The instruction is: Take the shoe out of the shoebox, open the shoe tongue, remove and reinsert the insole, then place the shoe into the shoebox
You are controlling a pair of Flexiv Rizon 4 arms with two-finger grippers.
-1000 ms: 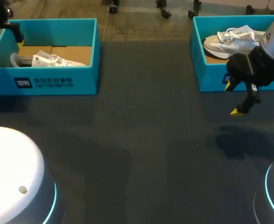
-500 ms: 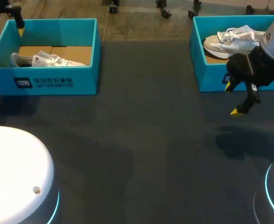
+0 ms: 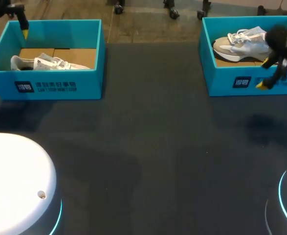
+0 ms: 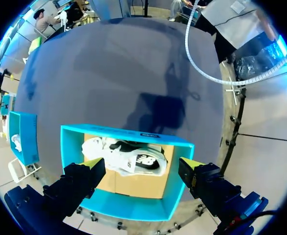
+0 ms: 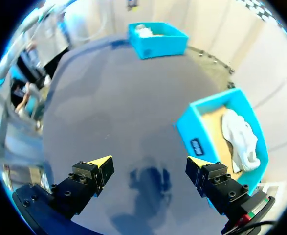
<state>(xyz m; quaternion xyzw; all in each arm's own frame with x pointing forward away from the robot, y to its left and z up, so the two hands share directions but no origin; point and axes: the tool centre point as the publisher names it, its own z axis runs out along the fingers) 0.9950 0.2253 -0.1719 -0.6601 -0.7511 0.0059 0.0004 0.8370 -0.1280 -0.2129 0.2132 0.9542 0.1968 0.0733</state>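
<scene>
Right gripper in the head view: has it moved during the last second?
Yes. The right gripper has shifted away and rightward: its tips were over the bare table, and now overlap the front wall of the right shoebox.

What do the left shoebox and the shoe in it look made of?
Left shoebox: likely cardboard, matte teal walls, bare brown floor inside. Shoe: probably soft fabric or mesh, white with dark patches, laced; sole material unclear.
</scene>
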